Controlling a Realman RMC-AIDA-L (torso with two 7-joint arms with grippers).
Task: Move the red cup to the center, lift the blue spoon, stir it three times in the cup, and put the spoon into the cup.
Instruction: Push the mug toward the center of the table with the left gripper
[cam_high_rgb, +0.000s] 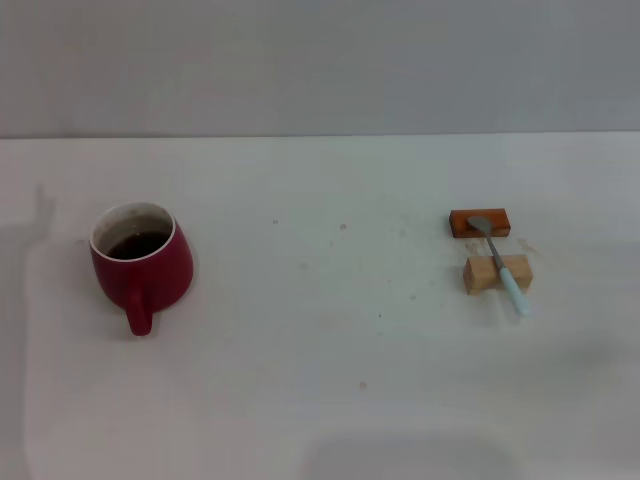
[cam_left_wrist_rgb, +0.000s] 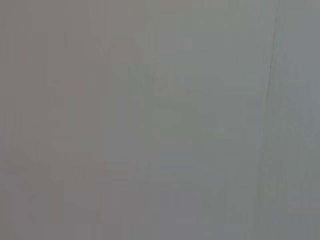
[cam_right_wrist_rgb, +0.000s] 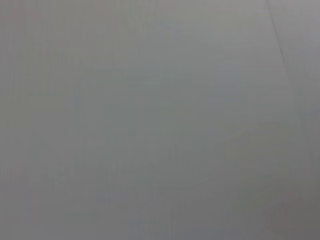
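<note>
Soft, even light; faint shadows

It looks like a test room: a bare white table (cam_high_rgb: 330, 380) stands against a plain grey wall (cam_high_rgb: 320, 60).

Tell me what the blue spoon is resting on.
The blue spoon lies across two small blocks: its bowl on the orange-brown block, its handle over the tan wooden block. The handle tip overhangs toward the white table. The strips of block directly beneath it are covered.

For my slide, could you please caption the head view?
Squat dark-red ceramic mug left; pale-blue-handled metal spoon resting across two wooden blocks right.
</note>
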